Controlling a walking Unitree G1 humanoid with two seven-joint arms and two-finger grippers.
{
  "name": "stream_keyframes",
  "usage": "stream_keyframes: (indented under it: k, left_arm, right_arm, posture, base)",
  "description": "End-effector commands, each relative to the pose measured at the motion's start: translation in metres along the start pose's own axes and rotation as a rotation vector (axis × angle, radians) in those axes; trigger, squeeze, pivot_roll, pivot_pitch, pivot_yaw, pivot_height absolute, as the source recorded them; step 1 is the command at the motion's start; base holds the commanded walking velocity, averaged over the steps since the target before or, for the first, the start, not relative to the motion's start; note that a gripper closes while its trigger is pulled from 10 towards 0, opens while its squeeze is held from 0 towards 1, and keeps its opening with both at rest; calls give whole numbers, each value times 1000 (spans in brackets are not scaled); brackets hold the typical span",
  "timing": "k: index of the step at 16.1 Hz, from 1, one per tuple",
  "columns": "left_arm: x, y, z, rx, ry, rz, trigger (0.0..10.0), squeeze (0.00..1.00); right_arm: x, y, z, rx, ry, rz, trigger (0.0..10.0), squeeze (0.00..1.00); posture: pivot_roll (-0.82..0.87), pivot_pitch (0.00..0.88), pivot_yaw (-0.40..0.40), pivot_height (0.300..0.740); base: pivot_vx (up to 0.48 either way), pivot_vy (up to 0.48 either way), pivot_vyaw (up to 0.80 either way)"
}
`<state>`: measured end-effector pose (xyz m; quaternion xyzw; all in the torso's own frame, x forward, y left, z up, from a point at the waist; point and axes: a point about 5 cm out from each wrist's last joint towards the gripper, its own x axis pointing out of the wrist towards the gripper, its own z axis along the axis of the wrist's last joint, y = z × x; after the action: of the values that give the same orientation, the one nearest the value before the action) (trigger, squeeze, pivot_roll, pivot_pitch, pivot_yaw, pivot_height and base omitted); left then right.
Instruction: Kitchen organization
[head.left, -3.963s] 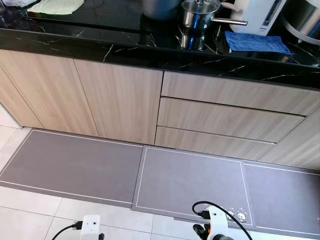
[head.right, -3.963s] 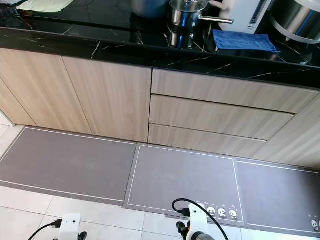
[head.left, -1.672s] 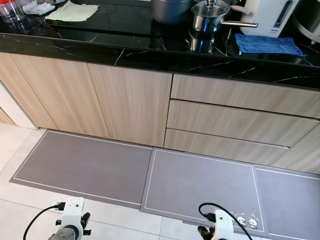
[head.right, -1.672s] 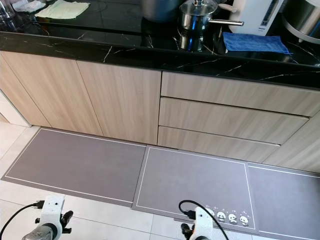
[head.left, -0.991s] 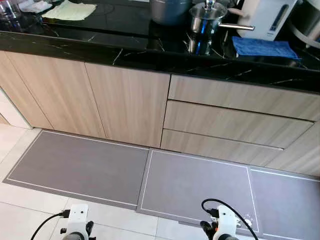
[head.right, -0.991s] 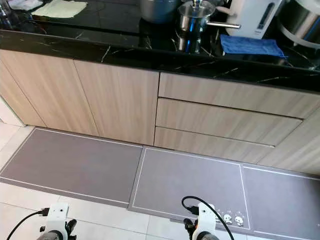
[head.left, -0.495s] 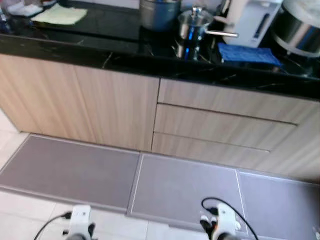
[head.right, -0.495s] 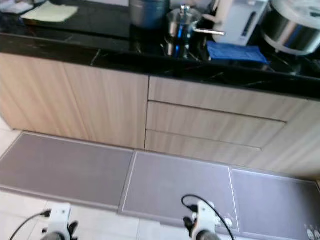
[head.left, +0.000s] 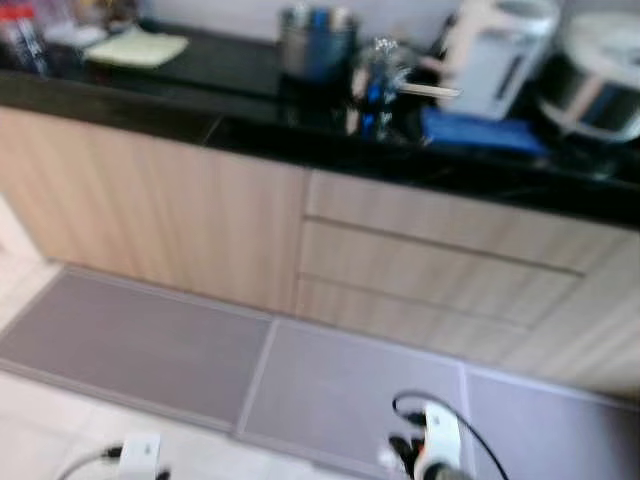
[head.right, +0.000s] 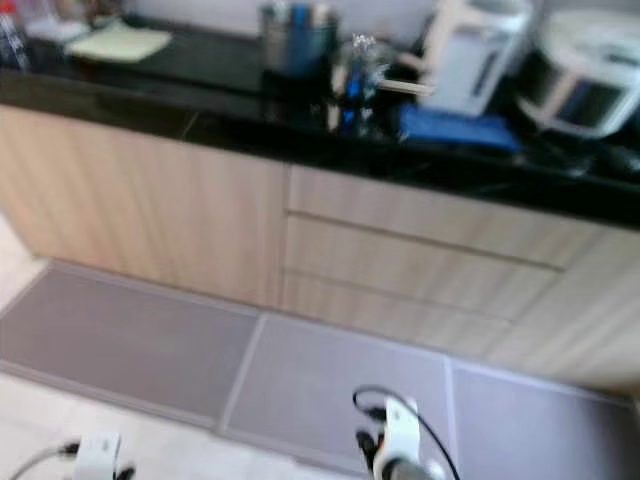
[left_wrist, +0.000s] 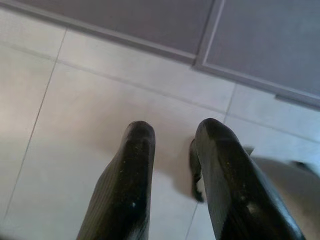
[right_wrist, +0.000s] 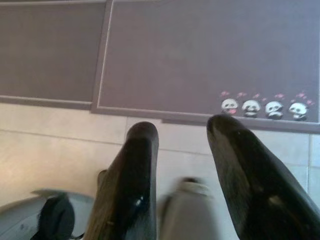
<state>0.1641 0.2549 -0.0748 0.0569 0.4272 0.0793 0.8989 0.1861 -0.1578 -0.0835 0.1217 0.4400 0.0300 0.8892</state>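
Blurred head views, facing a run of pale wood-grain cabinets (head.left: 200, 220) with three stacked drawer fronts (head.left: 440, 265) to the right, all shut. Topped by a long black marble-veined counter (head.left: 150, 110). Crowded along that counter: a tall grey metal stockpot (head.left: 315, 42) at the back, a small shiny steel saucepan with a lid and long handle (head.left: 385, 75) just beside it, a folded blue cloth (head.left: 480, 130) next to the saucepan, a white electric water boiler (head.left: 495, 55) behind the cloth, and a round silver rice cooker (head.left: 595, 90) at the far right. Towards the left end, a pale yellow-green cloth (head.left: 135, 47) lying flat, with small bottles near it, too blurred to identify.

Spread below the cabinets, grey floor mats with thin white borders (head.left: 130, 345), laid edge to edge on pale floor tiles (left_wrist: 100, 100); a row of small panda prints (right_wrist: 262, 106) along one mat's edge.

Hung low over the tiles, both arms moving: left gripper (left_wrist: 172, 127) with black fingers slightly apart and nothing between them; right gripper (right_wrist: 182, 127) likewise parted and empty, near the mat edge.
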Motion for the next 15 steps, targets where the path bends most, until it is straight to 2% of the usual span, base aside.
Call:
stream_keyframes:
  k: [1, 9, 13, 15]
  left_arm:
    - [0, -8, -1, -13, -3, -23, 10000, 0]
    - [0, -9, -2, -28, -3, -17, 10000, 0]
    - [0, -6, -1, 4, 6, -27, 10000, 0]
    - [-2, 6, -5, 34, 25, -22, 10000, 0]
  right_arm:
    - [-3, -11, 0, 2, -3, -31, 10000, 0]
    - [-1, -9, 7, 8, -20, -27, 10000, 0]
    - [0, -3, 5, 14, -15, -24, 10000, 0]
    - [1, 5, -3, 26, 1, -14, 10000, 0]
  posture:
    - [65, 0, -108, 740]
    - [72, 39, -116, 740]
    - [104, 59, -73, 740]
    - [125, 61, -24, 740]
  base:
    - [0, -364, 0]
    - [0, -367, 0]
    - [0, -364, 0]
    - [0, -366, 0]
